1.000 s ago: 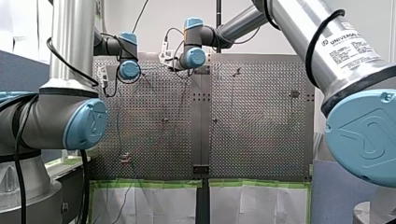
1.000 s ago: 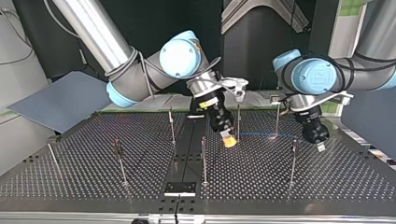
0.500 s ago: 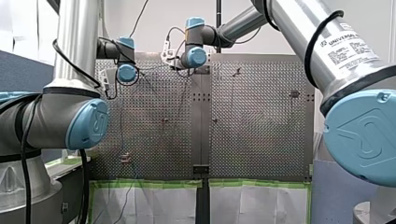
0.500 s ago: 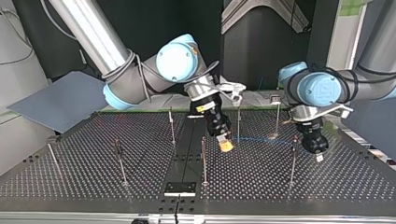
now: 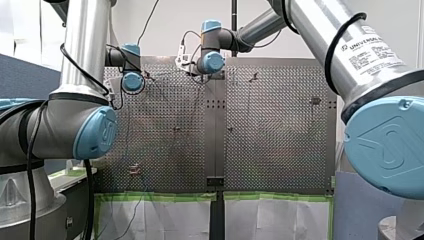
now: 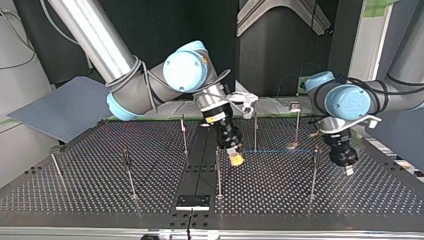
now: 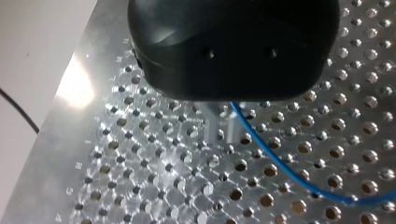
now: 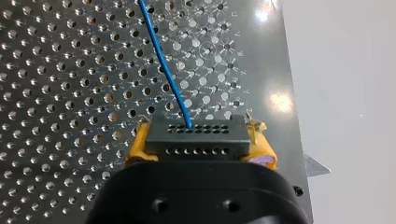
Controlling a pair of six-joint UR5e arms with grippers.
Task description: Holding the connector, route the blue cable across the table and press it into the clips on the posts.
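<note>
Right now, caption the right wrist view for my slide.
My right gripper clamps the connector between yellow pads, the cable running ahead over the table.

A pale plain wall (image 5: 165,25) stands beyond the far edge of the perforated silver metal table (image 5: 280,150) in the front view. Blue-grey flat panels (image 5: 20,75) stand at the sides, and a strip of green tape (image 5: 160,197) borders white sheets (image 5: 160,220) along the table's near edge. In the top view the backdrop is a dark, nearly black wall (image 6: 165,30) with a grey angled metal frame (image 6: 305,15) before it. A blue-grey board (image 6: 65,107) lies tilted beside the table at that view's left, and a bright patch of reflected light (image 7: 77,84) glints on the bare metal.
</note>
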